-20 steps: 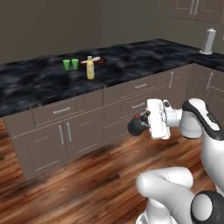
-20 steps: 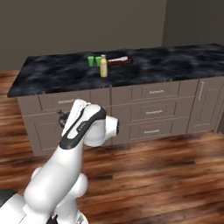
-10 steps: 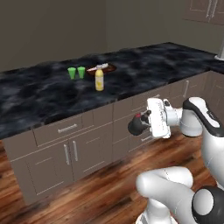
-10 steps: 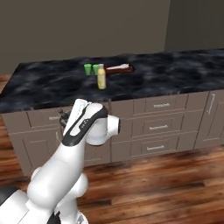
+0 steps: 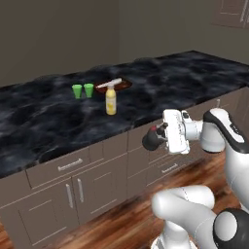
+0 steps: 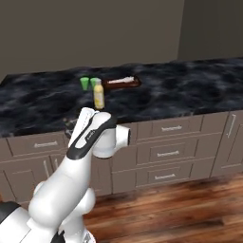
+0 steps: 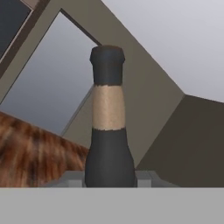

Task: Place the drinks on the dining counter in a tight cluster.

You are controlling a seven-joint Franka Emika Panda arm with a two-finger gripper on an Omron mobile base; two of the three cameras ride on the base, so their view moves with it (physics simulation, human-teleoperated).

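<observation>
fingers clamped on the dark bottle [image 7: 108, 131], its neck running straight out from the gripper [image 5: 154, 138]; the yellow bottle [image 5: 111, 99] stands ahead-left on the counter [image 5: 160, 82].

walls [image 6: 95, 33]: plain taupe | floor [image 6: 180, 209]: dk wood planks | cabinets [image 5: 73, 189]: beige, silver handles

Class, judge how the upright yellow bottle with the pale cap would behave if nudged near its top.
The yellow bottle with the pale cap looks tall and narrow-based, so it probably tips. The black marble counter seems smooth, so a low push may slide it.
</observation>
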